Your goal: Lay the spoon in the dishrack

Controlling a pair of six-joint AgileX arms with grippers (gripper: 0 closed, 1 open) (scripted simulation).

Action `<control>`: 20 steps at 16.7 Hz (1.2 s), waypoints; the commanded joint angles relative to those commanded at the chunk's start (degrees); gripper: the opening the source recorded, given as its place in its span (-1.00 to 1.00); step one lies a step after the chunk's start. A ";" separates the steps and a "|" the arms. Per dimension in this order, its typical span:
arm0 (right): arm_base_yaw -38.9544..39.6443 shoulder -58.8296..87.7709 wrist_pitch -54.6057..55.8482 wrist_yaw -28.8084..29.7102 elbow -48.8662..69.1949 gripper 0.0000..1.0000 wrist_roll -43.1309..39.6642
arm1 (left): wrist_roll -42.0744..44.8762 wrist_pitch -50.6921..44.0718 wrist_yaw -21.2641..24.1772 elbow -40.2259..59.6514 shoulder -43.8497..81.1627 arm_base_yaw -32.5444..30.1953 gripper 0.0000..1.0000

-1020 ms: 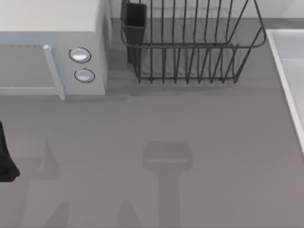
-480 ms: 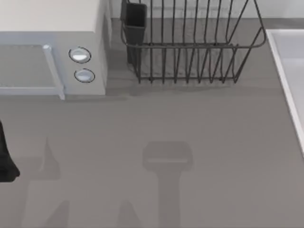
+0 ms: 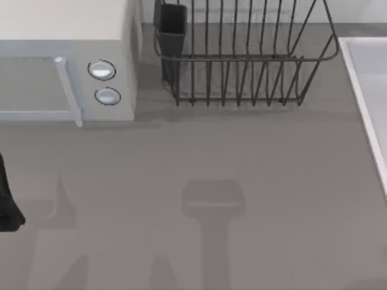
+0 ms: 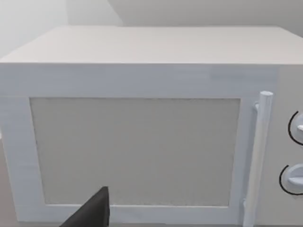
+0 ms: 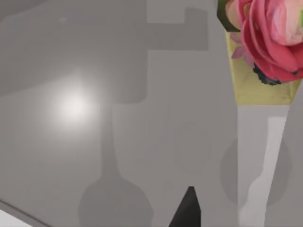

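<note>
Grey table (image 3: 272, 181) underneath everything, crossed by soft arm shadows. To the left of the dishrack (image 3: 242, 58), just beside it, a white microwave (image 3: 60, 24) with a closed door, an upright bar handle and two round knobs (image 3: 101, 70) on the side nearest the rack. The dishrack itself at the far edge of the table, midway across: dark, thin upright wires, sides flaring outward, a dark rectangular cutlery cup (image 3: 172, 24) hung at its corner nearest the microwave; nothing seen inside it. To the right of the rack, a white raised-edge slab (image 3: 369, 84) along the table's right side. Nothing standing on the open table in front of the rack. In the right wrist view, a pink flower (image 5: 270, 33) in a yellowish pot, its lower part white; no spoon can be made out; place of the pot relative to the rack cannot be told. Left arm (image 3: 7, 199) well to the left of the rack, in front of the microwave, left gripper (image 4: 94, 213) facing its door. Right gripper (image 5: 188, 210) above the table beside the flower pot, not touching it. Cannot tell whether either gripper is wide or narrow.
</note>
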 joint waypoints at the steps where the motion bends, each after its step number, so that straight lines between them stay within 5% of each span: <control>1: -0.05 -0.82 -4.58 0.00 3.19 -1.00 -0.01 | 0.00 0.00 0.00 0.00 0.00 0.00 1.00; 8: 0.04 -5.46 -19.98 0.02 16.54 -1.00 0.60 | 0.00 0.00 0.00 0.00 0.00 0.00 1.00; 15: 1.87 -5.29 -18.19 1.45 16.72 -1.00 2.24 | 0.00 0.00 0.00 0.00 0.00 0.00 1.00; 20: 16.56 -5.04 -5.17 11.52 18.03 -1.00 13.24 | 0.00 0.00 0.00 0.00 0.00 0.00 1.00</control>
